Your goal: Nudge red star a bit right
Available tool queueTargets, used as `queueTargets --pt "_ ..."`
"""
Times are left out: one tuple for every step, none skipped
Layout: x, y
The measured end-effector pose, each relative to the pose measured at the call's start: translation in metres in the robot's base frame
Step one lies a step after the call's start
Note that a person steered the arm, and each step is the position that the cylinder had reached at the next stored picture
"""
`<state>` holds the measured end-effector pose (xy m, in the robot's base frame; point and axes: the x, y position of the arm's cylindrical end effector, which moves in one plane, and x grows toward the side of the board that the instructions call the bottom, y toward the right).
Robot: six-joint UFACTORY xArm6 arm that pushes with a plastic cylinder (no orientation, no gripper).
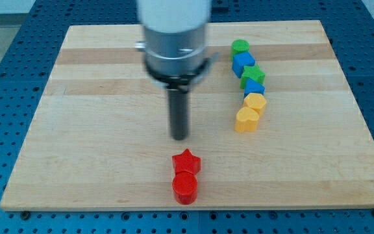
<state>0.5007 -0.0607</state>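
I can read no text, label, brand or number anywhere: none on the wooden board (109, 162), and, as far as the blur allows, none on the blocks upon it.

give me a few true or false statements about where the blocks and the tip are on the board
1. My tip is above the red star in the view, not touching it. True.
2. The red star touches a red cylinder just below it. True.
3. The red star sits among the blocks at the view's right. False: that column, from the green cylinder down to the yellow heart, has no red block.
4. My tip is to the right of the red star. False: it is above it, slightly left.
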Motion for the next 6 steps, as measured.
queueTargets --pt "0.014 -0.074" --pt "0.083 -0.098" --pt "0.117 -0.094" --pt "0.117 -0.089" --pt "0.117 -0.087" --pt "0.118 -0.078"
